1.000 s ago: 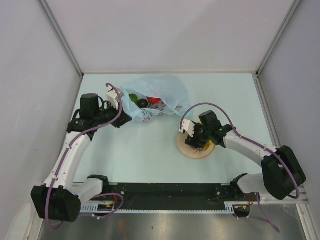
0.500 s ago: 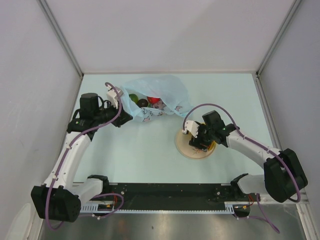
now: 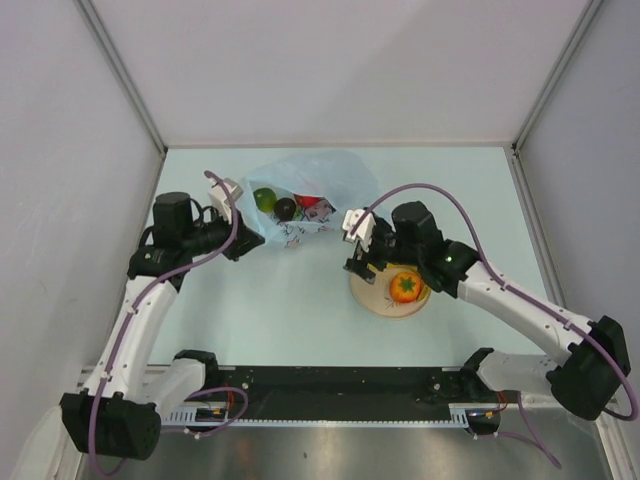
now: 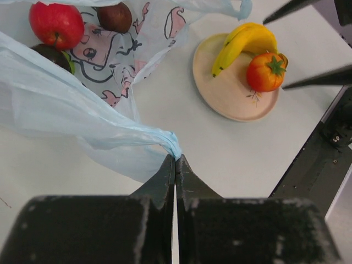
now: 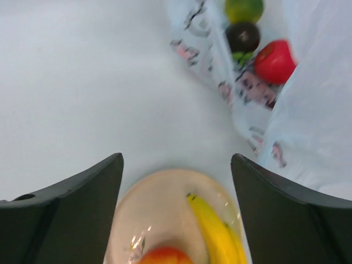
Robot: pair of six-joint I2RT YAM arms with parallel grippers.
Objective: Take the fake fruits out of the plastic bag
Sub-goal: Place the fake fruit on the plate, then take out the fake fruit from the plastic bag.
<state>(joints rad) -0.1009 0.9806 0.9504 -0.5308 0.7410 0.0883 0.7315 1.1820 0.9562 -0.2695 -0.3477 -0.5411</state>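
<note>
Hard to see: the right arm (image 3: pixel 500 295) hides most of the banana (image 4: pixel 245 41) from the top camera. The right wrist camera is blurry, and it cuts off the orange fruit (image 3: pixel 405 286) at its bottom edge.
Left gripper (image 4: pixel 175 164): shut tight, pinching a corner of the plastic bag (image 3: pixel 325 180).
Right gripper (image 5: pixel 176 165): wide open with nothing in it. It hangs over the edge of the plate (image 3: pixel 366 297) on the bag's side.
In the bag: red apple (image 3: pixel 308 201), dark fruit (image 3: pixel 286 208) and green fruit (image 3: pixel 264 198), close together in the open mouth.
On the plate: the banana and the orange fruit, right next to each other.
Changed: a second ago the right gripper was low over the plate and covered the orange fruit. Now it is up and nearer the bag, fingers wider — the left gripper has not let go.
</note>
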